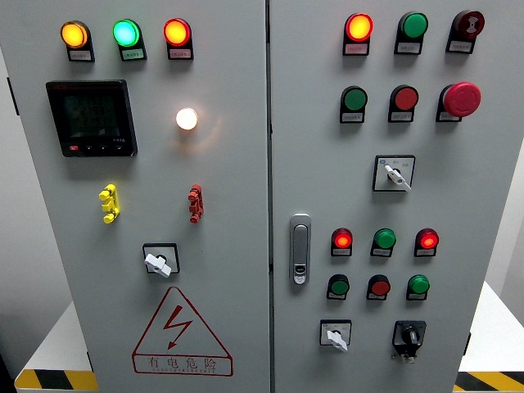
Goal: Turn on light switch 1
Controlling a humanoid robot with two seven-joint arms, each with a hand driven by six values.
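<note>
Neither hand shows before the grey metal control cabinet (229,344), whose white rotary selector switch (158,263) points down-right.

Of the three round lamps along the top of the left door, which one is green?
The middle lamp glows green; the one to its left is orange, the one to its right red-orange.

Grey cabinet (229,344) with two doors, standing on white floor (499,327) (yellow-black stripes (57,380) at both lower corners). Carrying lamps, pushbuttons, rotary switches, a meter.
</note>
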